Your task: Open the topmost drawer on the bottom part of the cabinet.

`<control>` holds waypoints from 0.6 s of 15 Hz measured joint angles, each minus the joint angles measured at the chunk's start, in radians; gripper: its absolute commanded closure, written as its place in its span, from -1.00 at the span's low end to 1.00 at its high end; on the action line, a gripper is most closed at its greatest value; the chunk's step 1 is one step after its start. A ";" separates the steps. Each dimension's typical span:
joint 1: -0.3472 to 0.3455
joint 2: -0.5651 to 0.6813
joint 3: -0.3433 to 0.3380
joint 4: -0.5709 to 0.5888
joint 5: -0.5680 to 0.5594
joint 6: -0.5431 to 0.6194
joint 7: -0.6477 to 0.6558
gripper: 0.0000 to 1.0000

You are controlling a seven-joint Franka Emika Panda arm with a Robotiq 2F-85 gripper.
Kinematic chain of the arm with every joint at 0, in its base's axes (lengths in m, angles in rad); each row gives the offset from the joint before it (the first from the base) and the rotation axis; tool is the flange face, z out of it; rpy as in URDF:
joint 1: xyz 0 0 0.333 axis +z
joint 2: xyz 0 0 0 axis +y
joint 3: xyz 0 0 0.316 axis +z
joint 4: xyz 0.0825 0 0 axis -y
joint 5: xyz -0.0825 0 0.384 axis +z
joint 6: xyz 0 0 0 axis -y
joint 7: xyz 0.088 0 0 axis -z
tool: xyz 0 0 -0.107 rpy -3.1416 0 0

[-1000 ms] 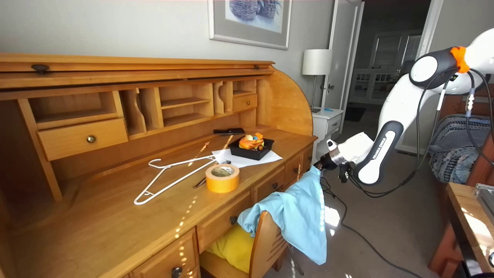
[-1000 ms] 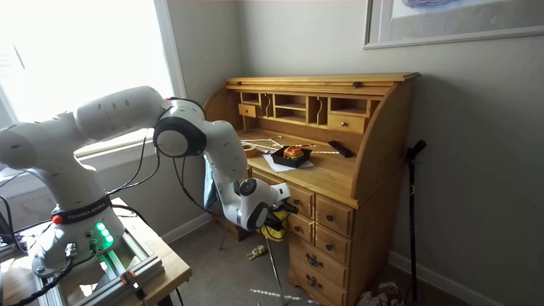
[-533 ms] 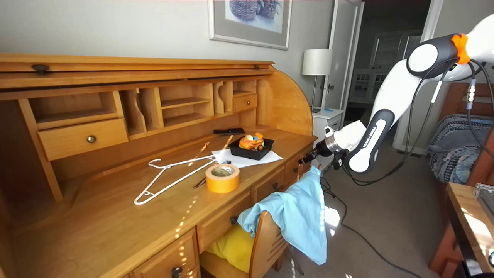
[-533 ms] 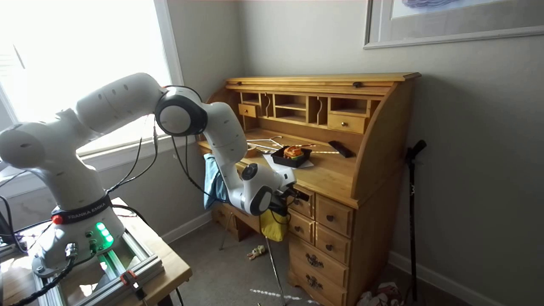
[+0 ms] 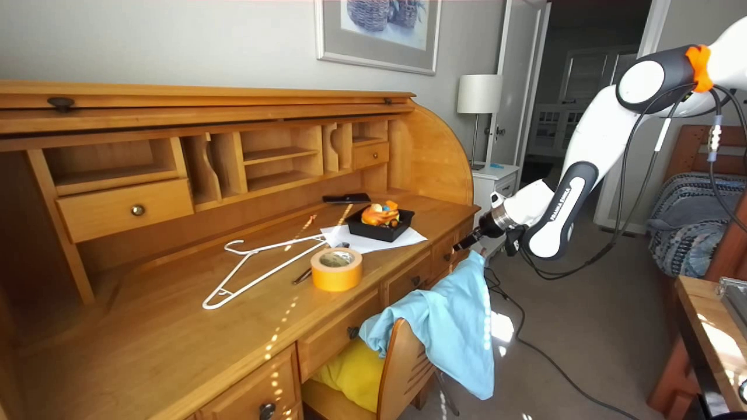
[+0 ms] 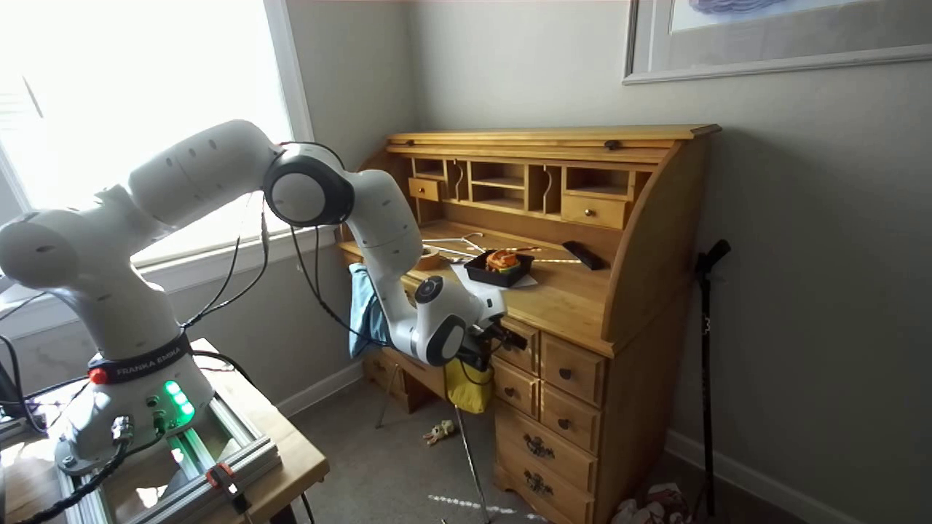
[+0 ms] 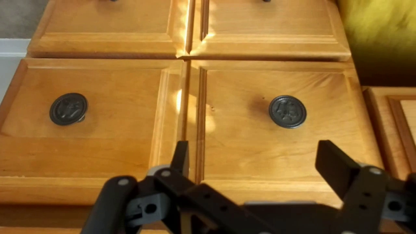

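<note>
The cabinet is a honey-brown roll-top desk, seen in both exterior views [image 5: 152, 356] [image 6: 648, 356]. The topmost drawer [image 7: 237, 87], in the top row of its lower part, has a plain panelled front and a dark round knob [image 7: 287, 111]. It looks shut. The same front shows in both exterior views [image 5: 440, 249] [image 6: 522, 360], partly covered by my gripper in one. My gripper [image 7: 255, 149] is open and empty in front of this drawer, its fingers spread. The knob is just beyond the fingertips, not between them. The gripper also shows in both exterior views [image 5: 460, 245] [image 6: 517, 339].
A neighbouring drawer knob [image 7: 68, 109] is beside it in the wrist view. A blue cloth [image 5: 449, 309] hangs over a chair [image 5: 401, 361] with a yellow cushion [image 5: 359, 370], close below the gripper. A black tray [image 5: 376, 231], tape roll [image 5: 337, 277] and white hanger [image 5: 248, 286] lie on the desktop.
The arm has risen and my gripper has moved up and in toward the drawer fronts, clear of the blue cloth. In the last half second the fingertips have dipped slightly.
</note>
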 measured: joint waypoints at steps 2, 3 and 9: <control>-0.005 0.000 0.024 0.000 -0.004 -0.019 0.005 -1.00; -0.006 0.001 0.036 0.001 -0.004 -0.029 0.005 -1.00; -0.006 0.001 0.070 0.026 -0.004 -0.112 0.005 -1.00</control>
